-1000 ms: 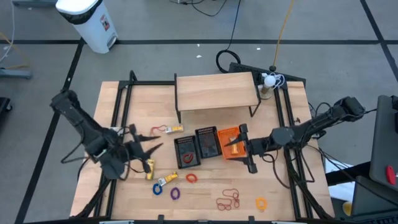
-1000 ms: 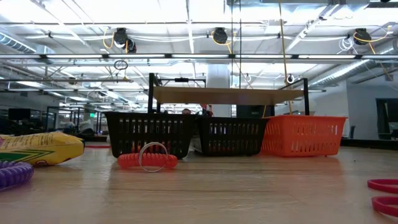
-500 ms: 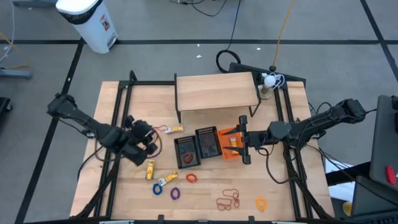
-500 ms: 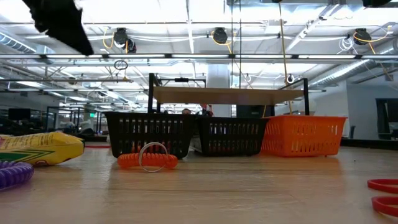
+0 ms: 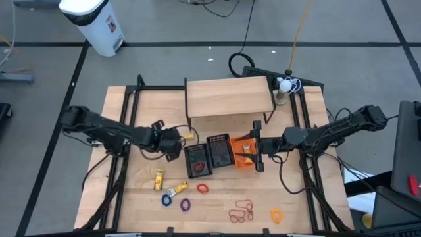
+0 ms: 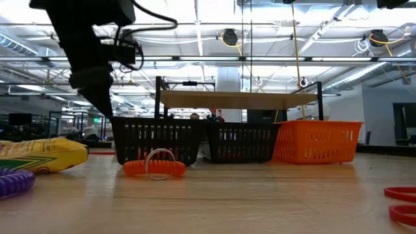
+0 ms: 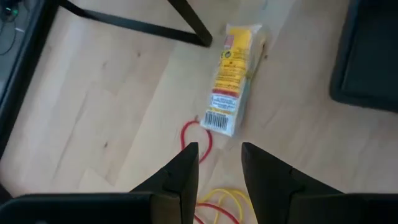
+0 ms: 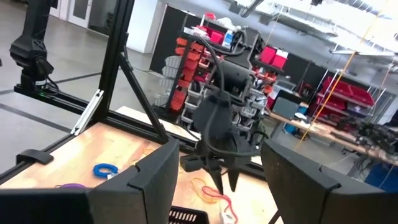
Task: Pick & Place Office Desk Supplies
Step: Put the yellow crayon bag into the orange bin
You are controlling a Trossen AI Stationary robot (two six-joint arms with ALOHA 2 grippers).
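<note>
My left arm reaches in from the table's left edge toward the middle, its left gripper (image 5: 172,142) held above the wood with the fingers (image 7: 184,167) parted by a narrow gap. My right arm stretches in from the right side, bent at the elbow, and its right gripper (image 5: 256,146) hangs with its fingers (image 8: 149,174) partly open.

The yellow packet (image 7: 235,78) carries a barcode label and printed lines, but none of it is legible. Print also shows on another yellow packet.
</note>
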